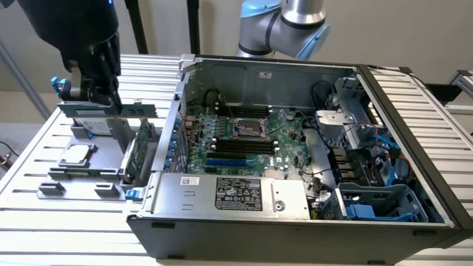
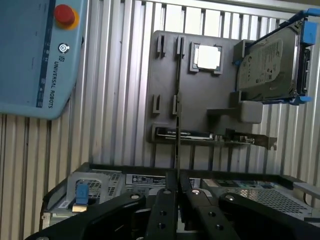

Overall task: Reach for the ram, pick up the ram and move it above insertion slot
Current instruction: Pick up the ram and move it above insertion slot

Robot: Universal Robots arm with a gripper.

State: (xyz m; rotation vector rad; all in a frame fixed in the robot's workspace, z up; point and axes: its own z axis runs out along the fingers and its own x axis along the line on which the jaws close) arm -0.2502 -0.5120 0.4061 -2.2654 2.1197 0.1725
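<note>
My gripper (image 1: 112, 98) hangs over the grey parts holder (image 1: 55, 172) at the exterior view's left, outside the open computer case (image 1: 296, 221). It is shut on the ram (image 1: 139, 110), a thin green stick held level above the holder. In the wrist view the ram (image 2: 178, 125) shows edge-on as a thin dark line running into my closed fingertips (image 2: 165, 195). The insertion slot (image 1: 238, 145) is one of several parallel black sockets on the motherboard, just below the silver processor socket (image 1: 249, 128). The slots lie well toward the exterior view's right of the ram.
On the holder stand a silver hard drive (image 2: 270, 65), a processor chip (image 2: 207, 56) and a green expansion card (image 1: 140, 149). A blue teach pendant (image 2: 35, 55) lies on the slatted table. The case wall (image 1: 171, 127) stands between holder and motherboard; a blue slot (image 1: 229, 162) lies near the sockets.
</note>
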